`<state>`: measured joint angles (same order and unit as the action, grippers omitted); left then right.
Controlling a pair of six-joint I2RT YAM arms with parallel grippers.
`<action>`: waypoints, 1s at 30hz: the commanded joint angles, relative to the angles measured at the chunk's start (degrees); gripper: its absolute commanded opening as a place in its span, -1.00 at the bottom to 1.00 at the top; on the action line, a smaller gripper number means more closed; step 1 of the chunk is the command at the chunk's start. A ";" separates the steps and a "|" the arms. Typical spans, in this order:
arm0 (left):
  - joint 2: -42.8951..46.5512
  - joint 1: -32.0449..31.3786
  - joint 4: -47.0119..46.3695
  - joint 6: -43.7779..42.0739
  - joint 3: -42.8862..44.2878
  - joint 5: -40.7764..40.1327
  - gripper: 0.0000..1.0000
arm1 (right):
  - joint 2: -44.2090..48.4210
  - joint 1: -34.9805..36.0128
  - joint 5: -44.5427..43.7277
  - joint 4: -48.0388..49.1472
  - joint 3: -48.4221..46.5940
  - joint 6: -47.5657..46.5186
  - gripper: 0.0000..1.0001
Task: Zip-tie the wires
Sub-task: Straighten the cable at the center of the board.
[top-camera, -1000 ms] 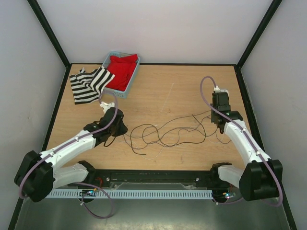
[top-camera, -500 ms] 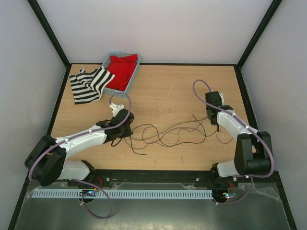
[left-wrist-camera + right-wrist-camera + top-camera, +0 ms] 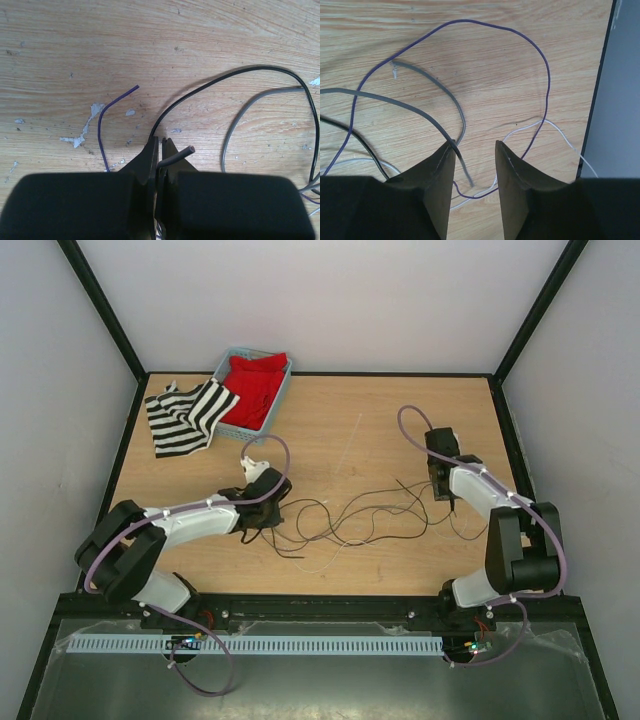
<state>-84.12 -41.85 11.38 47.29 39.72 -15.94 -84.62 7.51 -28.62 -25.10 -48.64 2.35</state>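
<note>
Left arm swung inward | left end effector (image 3: 159, 150) clenched on wires (image 3: 179, 154) | right end effector (image 3: 475, 150) released | wooden table (image 3: 350, 410), white walls (image 3: 320, 300)

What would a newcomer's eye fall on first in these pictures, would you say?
The wires sprawl in loose loops across the middle of the table. The left gripper is shut on one grey strand's end. At the back, left of centre, a blue basket holds red cloth.
</note>
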 commanded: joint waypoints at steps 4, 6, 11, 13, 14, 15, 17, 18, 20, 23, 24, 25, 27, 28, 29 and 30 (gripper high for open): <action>-1.01 -0.32 -0.25 -1.77 2.44 -1.92 -0.95 | 4.47 -0.19 3.47 -2.62 -4.80 -0.85 0.19; -1.04 -0.27 -0.19 -2.19 2.67 -1.95 -0.84 | 5.94 -0.21 4.98 -3.51 -5.97 -1.09 0.31; 0.04 -0.24 1.19 -3.37 3.51 -2.79 -0.74 | 9.24 -0.21 5.65 -6.76 -8.68 -2.93 0.66; 0.69 -0.10 1.68 -3.85 3.66 -2.99 -0.66 | 10.06 -0.21 4.97 -8.26 -9.78 -3.63 0.75; 1.14 -0.05 2.00 -3.94 3.68 -3.11 -0.60 | 10.51 -0.21 4.62 -8.85 -10.21 -3.86 0.78; 1.61 0.04 2.27 -4.08 3.73 -3.19 -0.53 | 10.99 -0.21 4.86 -9.23 -10.57 -4.18 0.80; 2.65 0.16 2.84 -4.32 3.74 -3.22 -0.44 | 11.94 -0.17 5.79 -9.79 -11.18 -4.44 0.82; 3.14 0.23 3.03 -4.57 3.74 -3.26 -0.41 | 12.31 -0.20 6.42 -9.87 -11.35 -4.52 0.83; 4.16 0.48 3.60 -4.84 3.81 -3.60 -0.33 | 12.76 -0.18 7.71 -9.88 -11.46 -4.62 0.83; 5.79 0.87 4.34 -5.22 3.87 -3.83 -0.19 | 12.46 -0.21 10.84 -9.97 -11.24 -5.14 0.86; 6.33 1.08 4.39 -5.37 3.96 -3.91 -0.12 | 12.26 -0.21 11.62 -9.97 -11.14 -5.09 0.88; 6.96 1.19 4.44 -5.75 4.07 -3.92 -0.06 | 12.14 -0.21 12.26 -9.97 -11.05 -4.96 0.89; 8.21 1.52 4.36 -6.88 4.73 -4.01 0.09 | 12.02 -0.21 13.76 -9.82 -11.33 -4.33 0.90; 8.70 1.69 4.40 -7.70 5.43 -3.96 0.16 | 12.12 -0.21 14.61 -9.87 -11.57 -3.84 0.90; 9.08 1.94 4.06 -9.02 6.22 -3.64 0.24 | 12.26 -0.21 15.88 -9.62 -11.83 -3.22 0.91; 9.21 2.21 2.89 -11.54 7.42 -2.72 0.33 | 12.44 -0.17 17.44 -9.24 -11.94 -2.64 0.91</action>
<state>-77.17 -40.56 15.18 41.32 42.76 -18.59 -72.97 7.51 -16.43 -33.32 -58.61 -1.72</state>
